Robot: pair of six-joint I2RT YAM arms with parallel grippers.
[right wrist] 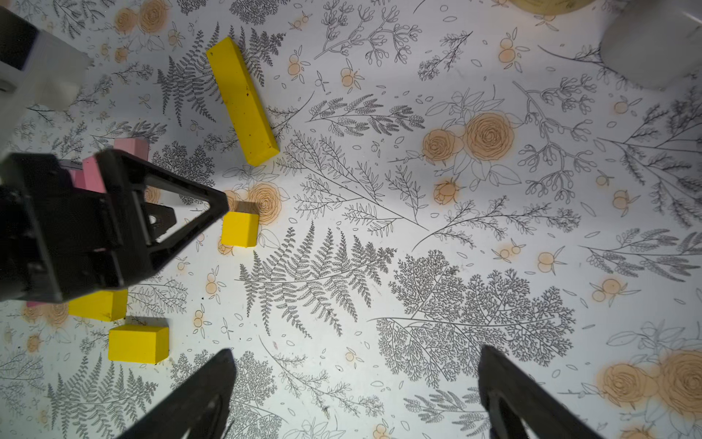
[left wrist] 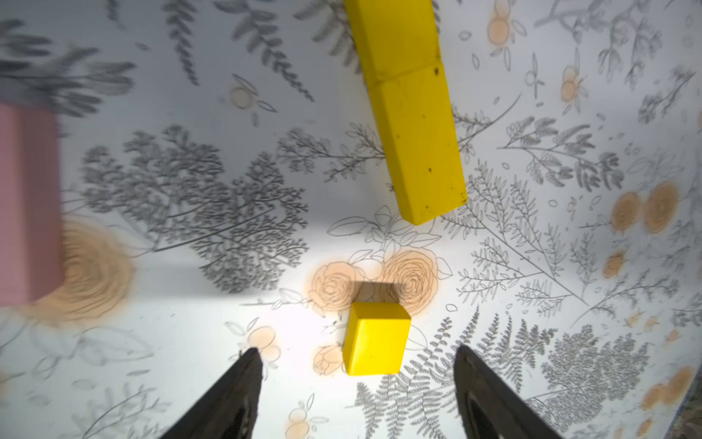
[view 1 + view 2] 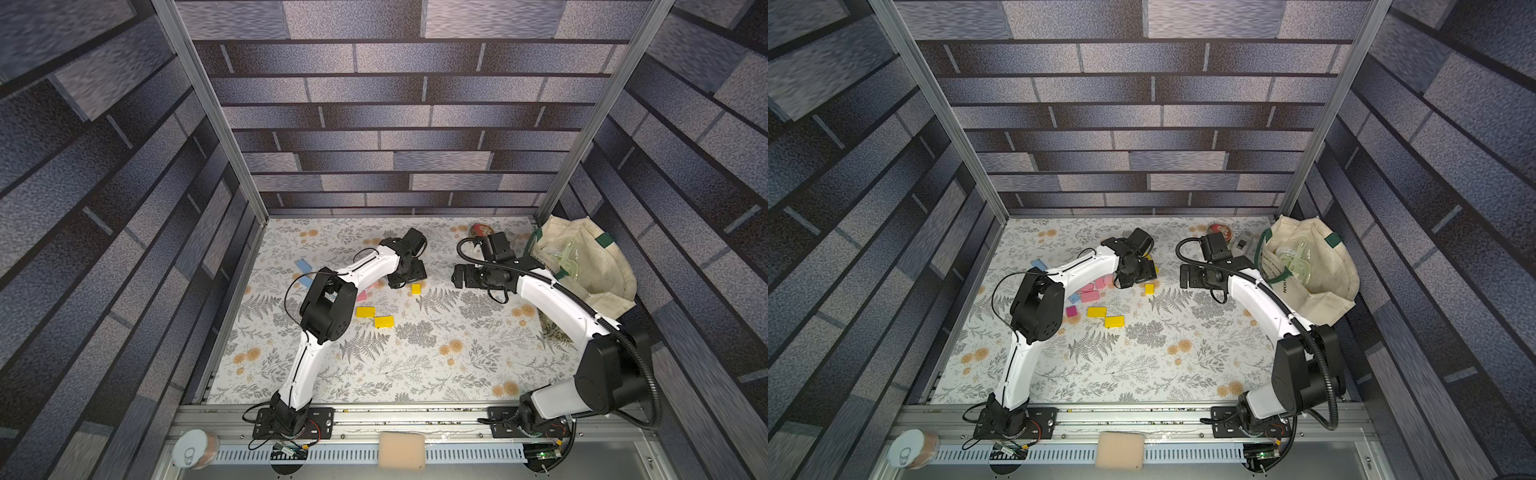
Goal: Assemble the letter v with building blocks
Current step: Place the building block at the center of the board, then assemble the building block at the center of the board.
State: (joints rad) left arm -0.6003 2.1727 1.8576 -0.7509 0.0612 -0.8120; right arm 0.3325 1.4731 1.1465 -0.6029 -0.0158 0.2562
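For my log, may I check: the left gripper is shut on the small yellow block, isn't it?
Not quite: the left gripper is open, its jaws spread either side of the small yellow block, which stands free on the cloth. The left wrist view shows it.

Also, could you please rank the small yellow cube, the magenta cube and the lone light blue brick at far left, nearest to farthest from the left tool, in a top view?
1. small yellow cube, right beside the left tool.
2. magenta cube, further left and toward the front.
3. lone light blue brick, far left.
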